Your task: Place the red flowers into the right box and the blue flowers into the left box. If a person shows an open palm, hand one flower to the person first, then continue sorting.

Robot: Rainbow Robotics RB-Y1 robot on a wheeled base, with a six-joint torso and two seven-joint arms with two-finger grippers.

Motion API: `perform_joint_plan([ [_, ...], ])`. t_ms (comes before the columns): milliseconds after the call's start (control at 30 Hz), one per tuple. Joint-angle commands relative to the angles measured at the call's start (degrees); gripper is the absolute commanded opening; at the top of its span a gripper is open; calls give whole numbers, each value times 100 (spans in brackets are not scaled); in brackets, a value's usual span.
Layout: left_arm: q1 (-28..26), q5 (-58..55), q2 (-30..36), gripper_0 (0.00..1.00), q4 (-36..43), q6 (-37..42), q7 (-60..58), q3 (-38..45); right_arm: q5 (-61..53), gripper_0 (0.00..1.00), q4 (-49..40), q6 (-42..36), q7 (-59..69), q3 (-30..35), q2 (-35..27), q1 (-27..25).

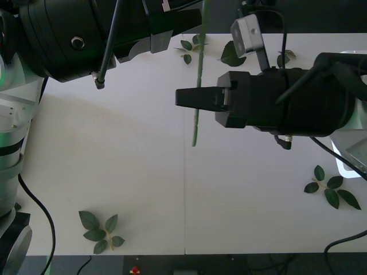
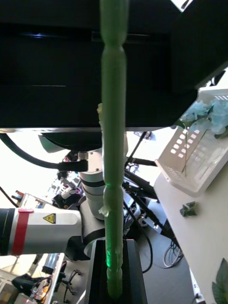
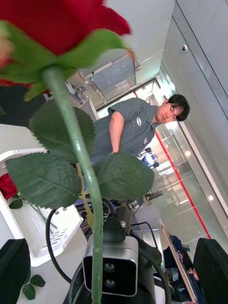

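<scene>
A red flower point(image 3: 57, 23) is held roughly level above the table, its long green stem point(image 1: 198, 86) running past the middle. My right gripper point(image 1: 188, 97) reaches in from the right and is shut on that stem point(image 2: 114, 156), black fingers point(image 2: 97, 275) pressed to it. My left gripper point(image 3: 111, 285) is near the bloom, its fingers point(image 3: 14, 266) spread wide on either side of the stem without touching it. The right box point(image 3: 42, 237) holds another red flower point(image 3: 7, 185). The left box point(image 2: 190, 161) holds blue flowers point(image 2: 206, 114).
Loose leaf sprigs lie on the white table at the front left point(image 1: 100, 232), the right point(image 1: 331, 186) and the far edge point(image 1: 192, 48). A corner of the right box point(image 1: 346, 157) shows under my right arm. Both black arms hang over the far half of the table.
</scene>
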State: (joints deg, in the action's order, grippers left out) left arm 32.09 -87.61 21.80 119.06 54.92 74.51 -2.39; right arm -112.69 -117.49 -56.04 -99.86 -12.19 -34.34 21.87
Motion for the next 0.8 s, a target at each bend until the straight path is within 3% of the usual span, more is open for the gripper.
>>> perform_joint_plan([
  [33,-195,-64,194,100,170,-70,459,-148,72,0,-213,59,-359,516,-618,-367],
  [200,-221,-380,352,100,170,-219,520,-201,635,0,-222,76,-298,1211,-1470,-965],
  [433,-203,-266,967,100,240,-193,679,-69,1285,0,7,463,-131,2125,-2657,-2248],
  [567,-151,-37,1811,100,240,-114,1153,-60,1716,0,525,612,-43,2423,-3140,-2705],
  [800,-151,51,3612,100,240,-237,2401,-464,2770,0,1712,639,63,2344,-3509,-2696],
])
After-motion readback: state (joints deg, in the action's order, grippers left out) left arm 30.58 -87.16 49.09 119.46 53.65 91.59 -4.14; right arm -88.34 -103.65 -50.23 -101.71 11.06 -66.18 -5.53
